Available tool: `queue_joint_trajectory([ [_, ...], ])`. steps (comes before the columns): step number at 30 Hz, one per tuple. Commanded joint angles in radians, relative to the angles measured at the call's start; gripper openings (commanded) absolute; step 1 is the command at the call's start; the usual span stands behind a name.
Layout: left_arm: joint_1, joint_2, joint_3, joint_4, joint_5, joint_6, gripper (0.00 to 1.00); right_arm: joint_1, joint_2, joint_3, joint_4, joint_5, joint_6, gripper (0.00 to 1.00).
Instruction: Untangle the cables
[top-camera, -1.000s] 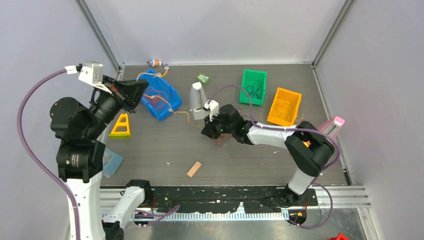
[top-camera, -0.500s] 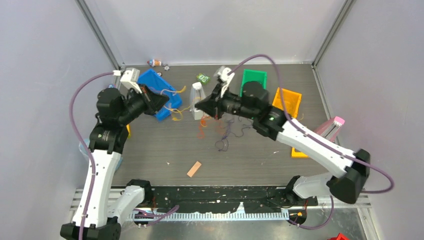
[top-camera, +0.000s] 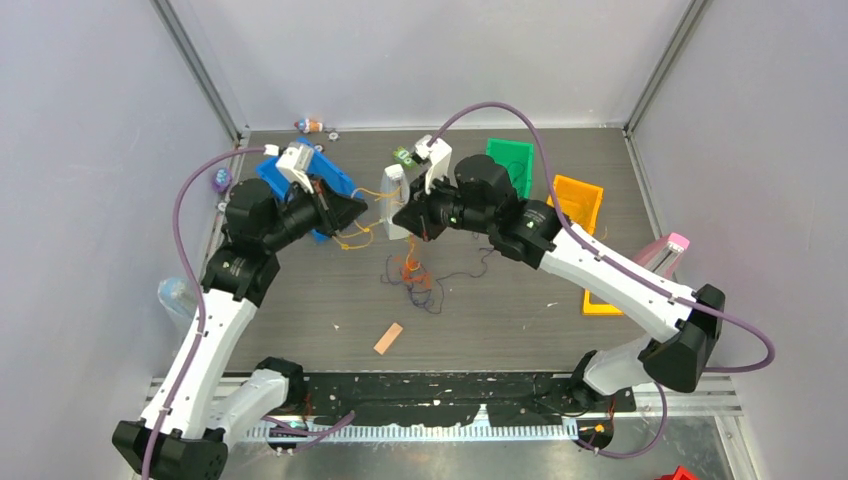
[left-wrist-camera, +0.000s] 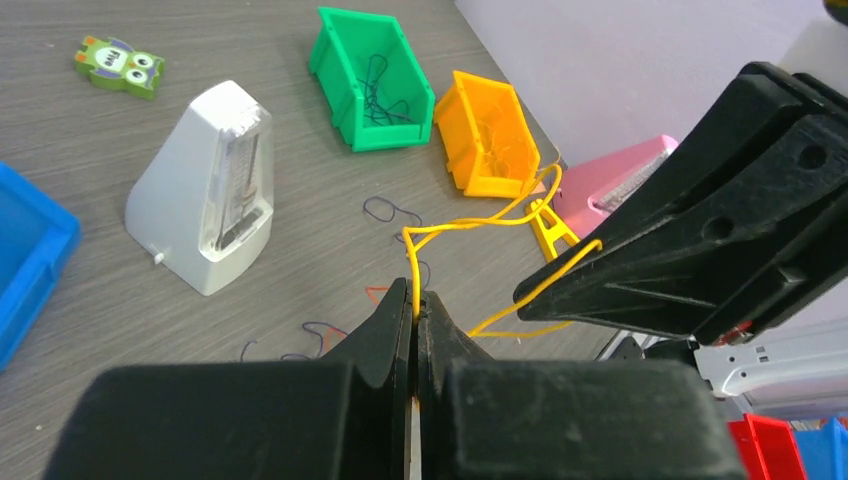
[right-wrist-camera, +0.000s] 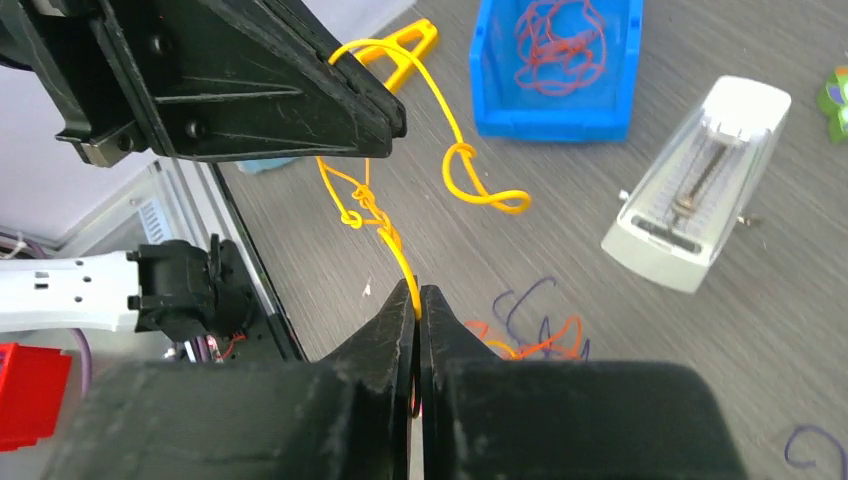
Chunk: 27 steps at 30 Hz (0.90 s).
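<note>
A yellow cable (top-camera: 352, 237) hangs in loops between my two grippers, above the table in front of the metronome. My left gripper (top-camera: 363, 212) is shut on one stretch of it (left-wrist-camera: 470, 222). Facing it, a short way to the right, my right gripper (top-camera: 398, 217) is shut on another stretch. In the right wrist view the yellow cable (right-wrist-camera: 385, 228) has a knot partway between the two grippers. A tangle of orange and dark purple cables (top-camera: 411, 276) lies on the table below and shows in the right wrist view (right-wrist-camera: 535, 335).
A white metronome (top-camera: 392, 188) stands just behind the grippers. A blue bin (top-camera: 333, 180) with red cables sits at the back left, a green bin (top-camera: 512, 158) and an orange bin (top-camera: 572, 203) at the back right. A wooden block (top-camera: 388, 338) lies near the front.
The right gripper rose from the tangle on the table and shut on the yellow cable. The left arm swung from the blue bin toward the middle. Both grippers now face each other.
</note>
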<state>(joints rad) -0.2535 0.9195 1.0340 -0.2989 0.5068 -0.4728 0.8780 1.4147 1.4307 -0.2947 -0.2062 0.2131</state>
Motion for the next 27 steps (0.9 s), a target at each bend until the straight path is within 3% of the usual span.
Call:
queue_joint_trajectory([
  [1, -0.044, -0.019, -0.084, 0.150, 0.036, -0.023, 0.00, 0.020, -0.105, -0.026, 0.008, 0.118, -0.001, 0.05],
  [5, -0.093, -0.031, -0.168, 0.253, 0.044, -0.025, 0.00, 0.020, -0.060, -0.070, 0.005, 0.049, 0.031, 0.05],
  [20, -0.118, 0.013, -0.216, 0.361, 0.104, -0.101, 0.00, 0.020, -0.083, -0.378, 0.466, -0.131, 0.117, 0.12],
  [27, -0.118, 0.016, -0.209, 0.369, 0.116, -0.123, 0.00, 0.020, -0.079, -0.422, 0.562, -0.184, 0.115, 0.22],
])
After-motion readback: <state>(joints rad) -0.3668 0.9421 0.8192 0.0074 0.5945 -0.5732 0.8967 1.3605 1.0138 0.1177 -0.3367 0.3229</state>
